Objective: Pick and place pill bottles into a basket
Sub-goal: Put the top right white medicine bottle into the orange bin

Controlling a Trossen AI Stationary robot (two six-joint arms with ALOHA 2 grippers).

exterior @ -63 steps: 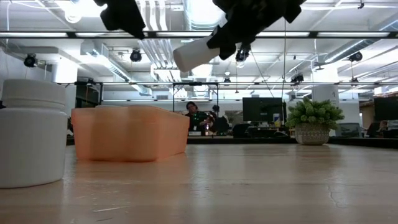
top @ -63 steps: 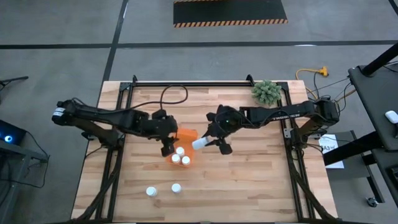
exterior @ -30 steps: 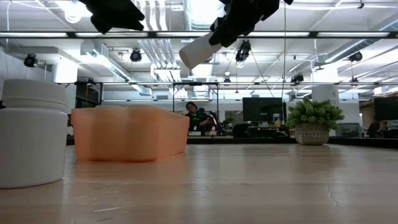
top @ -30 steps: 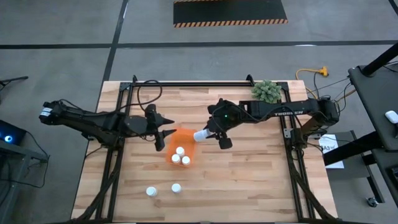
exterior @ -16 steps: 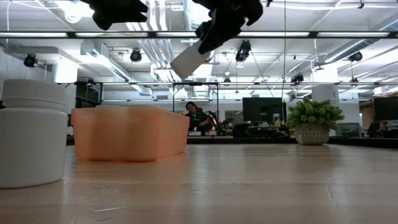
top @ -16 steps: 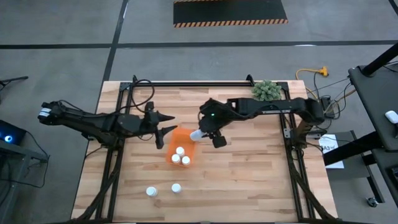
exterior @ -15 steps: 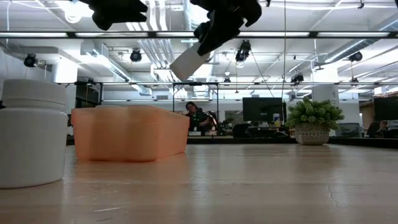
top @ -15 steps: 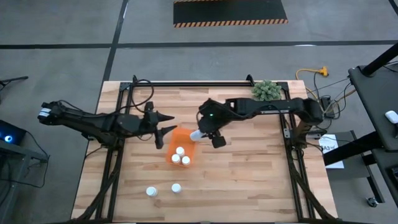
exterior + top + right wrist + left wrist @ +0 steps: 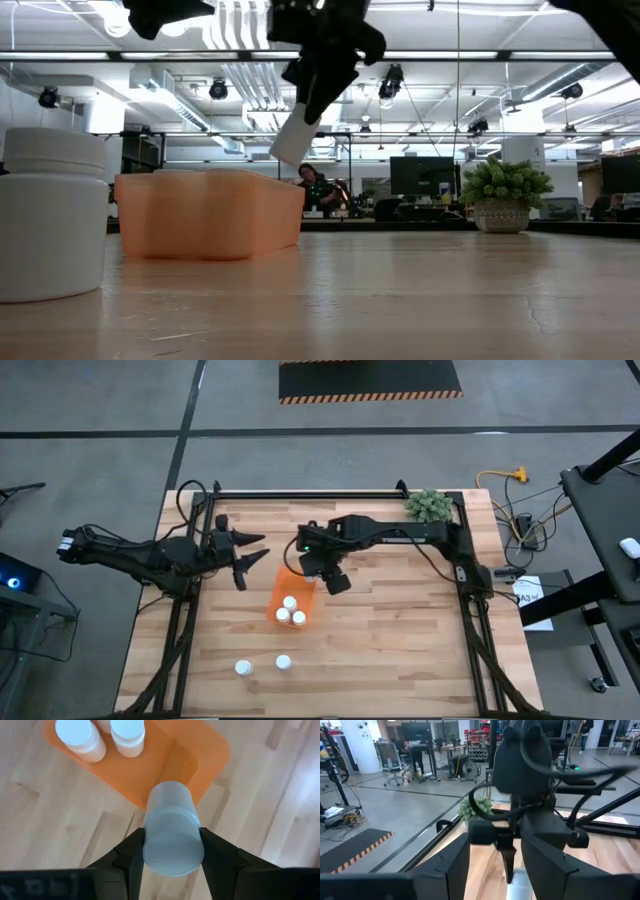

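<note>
Right gripper [image 9: 170,852] clamps a pill bottle [image 9: 172,832] across its round body, hovering over the far end of the orange basket [image 9: 283,588] near the table's [image 9: 400,650] middle; three bottles [image 9: 290,611] sit inside, two more [image 9: 262,664] near the table's front edge. Left gripper [image 9: 245,561] waits narrow and empty beside the basket. Bottle looks light, rigid, smooth, likely slippery, so side grip mid-body seems safest

Three pill bottles [image 9: 290,611] sit in basket [image 9: 281,589] mid-table; two loose bottles [image 9: 263,664] in front; plant [image 9: 428,506] far right corner.
</note>
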